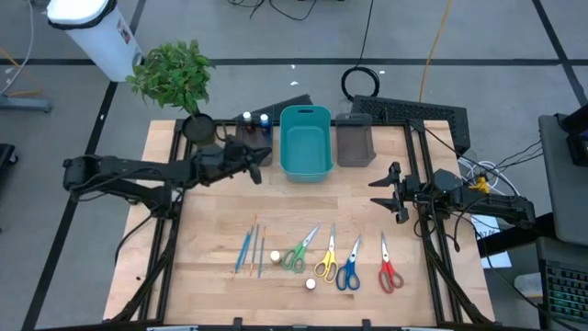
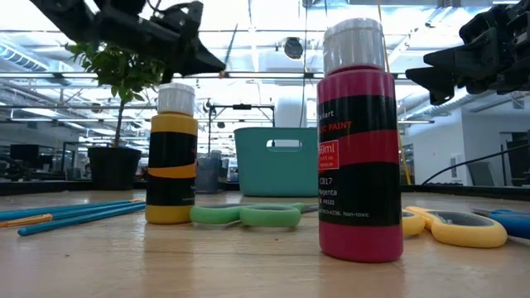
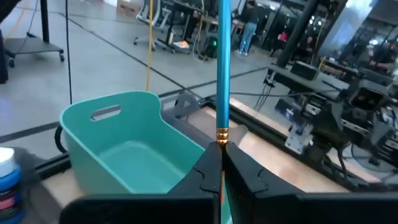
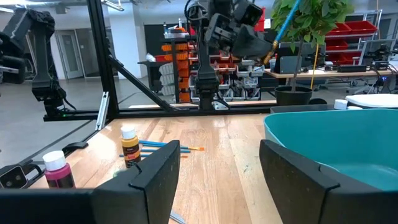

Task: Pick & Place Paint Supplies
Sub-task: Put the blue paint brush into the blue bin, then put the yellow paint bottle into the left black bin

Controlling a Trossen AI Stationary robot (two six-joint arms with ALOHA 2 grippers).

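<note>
My left gripper (image 1: 257, 172) hovers above the table just left of the teal bin (image 1: 305, 142), shut on a thin blue-handled brush (image 3: 224, 68). My right gripper (image 1: 382, 193) waits open over the table's right part, touching nothing. On the near half of the table lie three more brushes (image 1: 250, 246) and the green (image 1: 299, 250), yellow (image 1: 326, 258), blue (image 1: 349, 269) and red (image 1: 389, 268) scissors. A yellow bottle (image 2: 172, 157) and a magenta bottle (image 2: 358, 141) stand upright among them. Two white-capped bottles (image 1: 255, 120) stand at the far edge. My left gripper pinches the brush between its two fingertips right at the gold ferrule (image 3: 222, 135). The blue handle sticks out past the fingertips and slants upward (image 4: 285, 26). The brush is lifted clear of the table; its bristle end shows below the fingertips.
A dark grey bin (image 1: 354, 142) stands right of the teal bin at the far edge. A potted plant (image 1: 175, 75) stands at the far left corner. Bare wood lies between the bins and the row of scissors. People stand in the room beyond.
</note>
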